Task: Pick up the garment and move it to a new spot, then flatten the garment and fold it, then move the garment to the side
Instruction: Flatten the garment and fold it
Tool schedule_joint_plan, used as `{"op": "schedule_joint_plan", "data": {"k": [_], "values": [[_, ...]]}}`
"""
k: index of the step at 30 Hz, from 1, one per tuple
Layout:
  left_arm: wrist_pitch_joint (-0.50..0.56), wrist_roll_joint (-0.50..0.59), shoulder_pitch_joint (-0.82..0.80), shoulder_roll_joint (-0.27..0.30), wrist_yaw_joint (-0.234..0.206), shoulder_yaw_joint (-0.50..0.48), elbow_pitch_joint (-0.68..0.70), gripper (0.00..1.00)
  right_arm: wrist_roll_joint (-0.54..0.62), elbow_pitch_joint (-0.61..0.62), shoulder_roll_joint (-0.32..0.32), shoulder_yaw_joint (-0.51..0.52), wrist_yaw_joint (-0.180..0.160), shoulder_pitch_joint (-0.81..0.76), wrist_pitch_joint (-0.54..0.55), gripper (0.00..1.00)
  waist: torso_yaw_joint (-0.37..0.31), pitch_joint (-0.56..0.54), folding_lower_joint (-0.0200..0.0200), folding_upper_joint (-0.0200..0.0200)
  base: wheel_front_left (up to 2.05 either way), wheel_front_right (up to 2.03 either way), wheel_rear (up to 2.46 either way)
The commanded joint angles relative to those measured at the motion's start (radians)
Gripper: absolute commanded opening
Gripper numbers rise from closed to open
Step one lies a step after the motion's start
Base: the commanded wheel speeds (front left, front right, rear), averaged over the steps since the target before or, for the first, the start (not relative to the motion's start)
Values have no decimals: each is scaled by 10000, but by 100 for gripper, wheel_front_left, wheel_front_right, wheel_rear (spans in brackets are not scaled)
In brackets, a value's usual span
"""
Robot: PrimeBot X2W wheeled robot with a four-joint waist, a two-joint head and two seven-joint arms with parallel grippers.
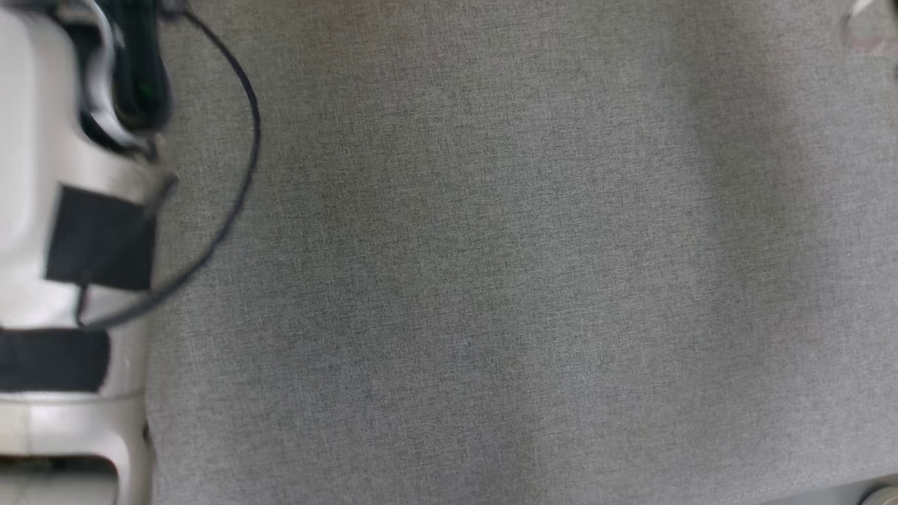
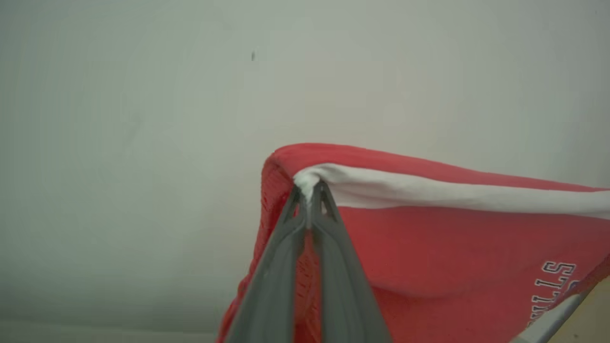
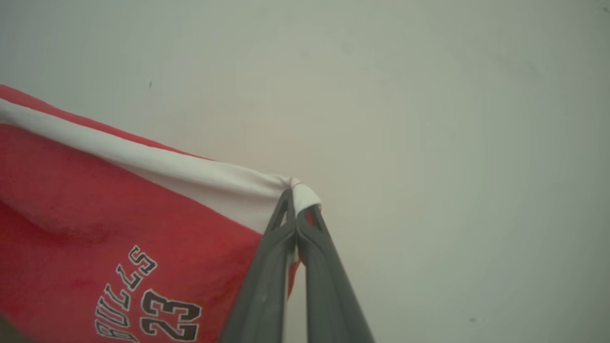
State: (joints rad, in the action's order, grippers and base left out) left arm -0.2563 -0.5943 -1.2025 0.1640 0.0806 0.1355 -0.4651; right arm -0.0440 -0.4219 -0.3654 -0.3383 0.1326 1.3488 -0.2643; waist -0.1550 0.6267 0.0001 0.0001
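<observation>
the garment (image 2: 452, 247) is a red shirt with a white band (image 2: 429, 190) along one edge. it is up in the air, held between the two grippers. the left gripper (image 2: 310, 195) has its jaws pinched together on one end of the white band. the right gripper (image 3: 294, 200) has its jaws pinched together on the other end. the band goes in a long line from one gripper to the other, and the red part spreads away from it. nothing is in the way around the shirt. behind it is a plain pale wall (image 2: 143, 119). on the red part you can read "bulls" and the number 23 (image 3: 169, 321) in dark letters with white edges. in the head view a big grey cloth top (image 1: 526, 280) lies below, with a pale arm (image 1: 42, 175) and a black cable (image 1: 245, 140) at its left side.
</observation>
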Motion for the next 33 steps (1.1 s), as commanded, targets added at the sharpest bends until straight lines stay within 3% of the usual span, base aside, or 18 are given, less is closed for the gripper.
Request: {"op": "schedule_joint_plan", "data": {"k": [1,9,18,27,33], "values": [[-58,82,490,18,120,150,-115,0,-121,111,-118,-173,-29,-383,4,0,3,-64,-1,-1,0,0,0],[-81,-164,2111,67,425,834,-88,0,-1075,89,-892,-1627,-28,-1683,30,0,56,-719,-1,-1,0,0,0],[-89,-393,4794,121,490,1637,545,0,-3041,1073,-2276,-2895,-28,-3457,1430,0,193,-2119,-1,-1,0,0,0],[-94,10,7534,72,488,2234,1093,0,-4525,2985,-3689,-2218,-28,-6158,3676,0,400,-3753,-1,-1,0,0,0],[-95,281,8738,47,482,2510,1121,0,-5063,3806,-3856,-1095,-28,-8476,5267,0,499,-4552,-1,-1,0,0,0]]}}
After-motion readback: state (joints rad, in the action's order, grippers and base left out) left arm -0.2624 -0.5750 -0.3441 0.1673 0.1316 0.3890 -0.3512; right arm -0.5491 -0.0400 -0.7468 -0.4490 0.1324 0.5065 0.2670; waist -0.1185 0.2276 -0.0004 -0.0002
